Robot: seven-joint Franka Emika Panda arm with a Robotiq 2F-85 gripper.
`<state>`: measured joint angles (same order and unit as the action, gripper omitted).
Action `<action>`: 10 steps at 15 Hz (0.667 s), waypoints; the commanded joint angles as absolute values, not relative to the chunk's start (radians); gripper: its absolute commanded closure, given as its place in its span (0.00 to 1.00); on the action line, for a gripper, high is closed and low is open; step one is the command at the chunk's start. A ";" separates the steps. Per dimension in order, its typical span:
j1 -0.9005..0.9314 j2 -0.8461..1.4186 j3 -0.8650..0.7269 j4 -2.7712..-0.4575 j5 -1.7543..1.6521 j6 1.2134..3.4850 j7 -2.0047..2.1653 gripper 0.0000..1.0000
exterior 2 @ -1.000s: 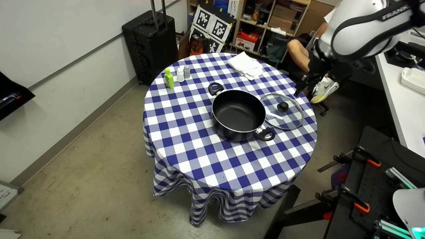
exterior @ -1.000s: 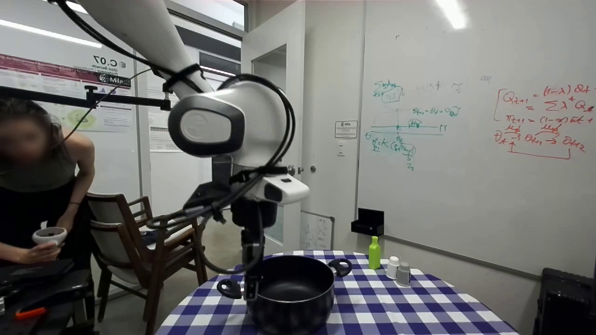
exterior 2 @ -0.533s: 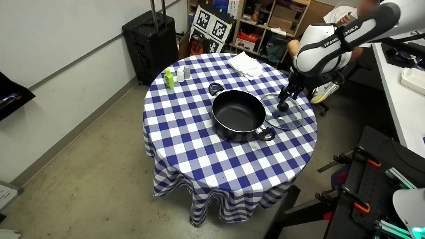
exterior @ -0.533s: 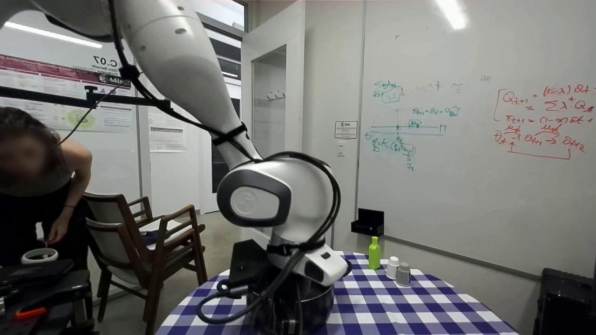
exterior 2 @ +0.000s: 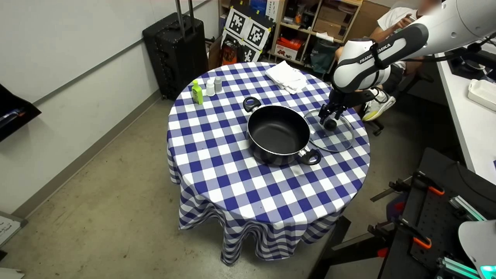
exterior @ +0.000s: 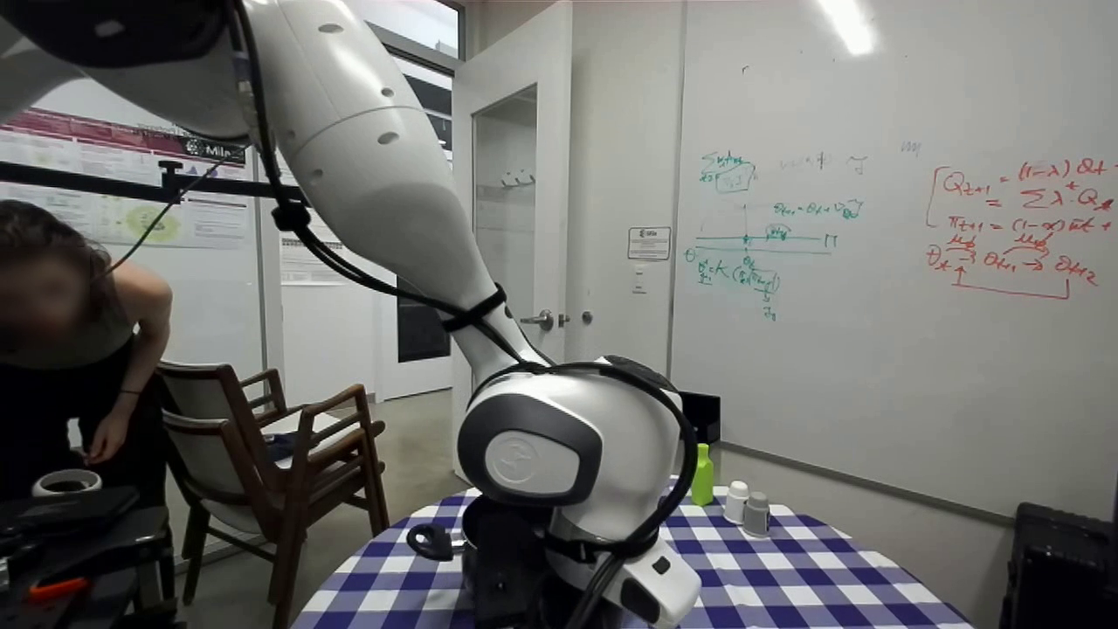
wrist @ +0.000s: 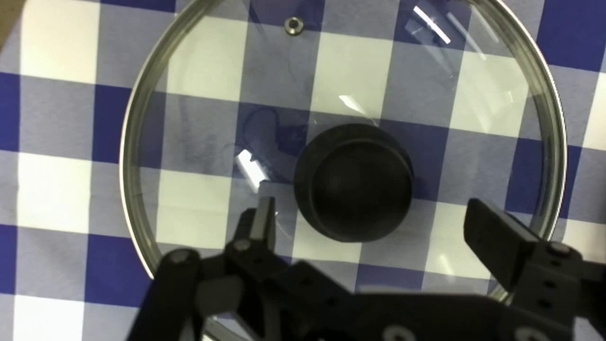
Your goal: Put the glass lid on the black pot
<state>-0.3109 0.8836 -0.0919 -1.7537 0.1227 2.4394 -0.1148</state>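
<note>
and the gripper (wrist: 371, 213) has been brought in! within the last second it has been swung across and lowered, and now it is poised at the knob (wrist: 354, 184) of the glass lid (exterior 2: 339, 136), its fingers (wrist: 492, 237) spread wide, nothing pinched. in the wrist view the knob is framed between them, a touch forward; whether they are down level with it cannot be told. the lid hasn't been moved: it is laid flat on the checked tablecloth (exterior 2: 232, 155), just beside the black pot (exterior 2: 278, 131), which is left uncovered. so the reach seems nearly done, the grasp still to be made. in the way: the pot's height and the handle (exterior 2: 310, 157) on the lid's side, likely to be cleared by a lift. the green bottle (exterior 2: 197, 92), white shaker (exterior 2: 210, 87), grey shaker (exterior 2: 218, 84) and white cloth (exterior 2: 286, 76) are set well apart from that path.
</note>
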 commanded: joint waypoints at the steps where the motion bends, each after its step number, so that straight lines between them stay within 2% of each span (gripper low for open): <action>1: -0.321 0.939 -0.084 -1.669 0.116 2.365 -0.129 0.00; 8: -0.316 0.952 -0.092 -1.649 0.112 2.295 -0.123 0.00; 9: -0.315 0.952 -0.093 -1.647 0.112 2.291 -0.122 0.19; 10: -0.315 0.952 -0.093 -1.645 0.111 2.288 -0.123 0.26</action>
